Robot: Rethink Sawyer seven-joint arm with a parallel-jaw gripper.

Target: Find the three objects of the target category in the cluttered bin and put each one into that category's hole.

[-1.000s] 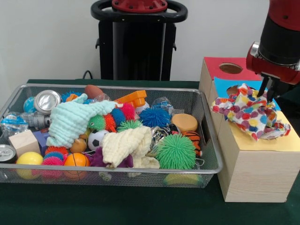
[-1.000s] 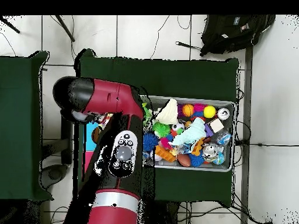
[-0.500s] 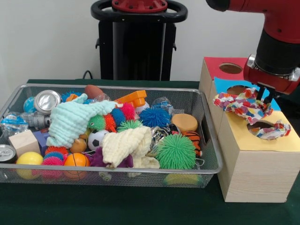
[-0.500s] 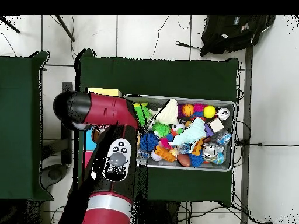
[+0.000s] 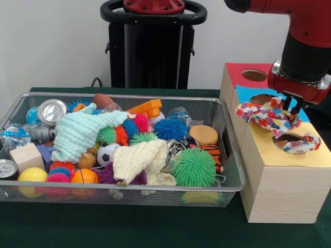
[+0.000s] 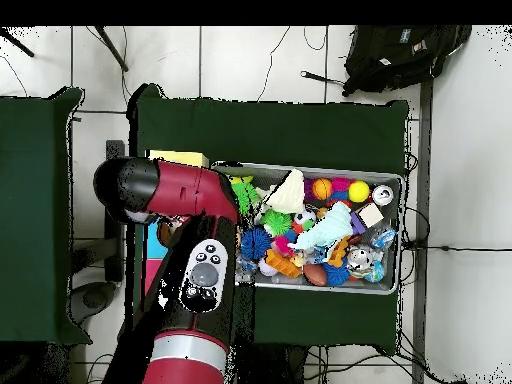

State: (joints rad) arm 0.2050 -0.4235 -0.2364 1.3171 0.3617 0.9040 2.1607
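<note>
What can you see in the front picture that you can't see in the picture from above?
Only the front view shows the hand above the spotty cloth draped over the yellow hole, and the wooden box's side. Only the overhead view shows the black bag on the floor and the robot's arm covering the box. Both show the wire bin full of toys.

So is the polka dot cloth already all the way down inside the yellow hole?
No, the polka dot cloth is draped across the box top and over the yellow hole's rim, below the gripper.
</note>
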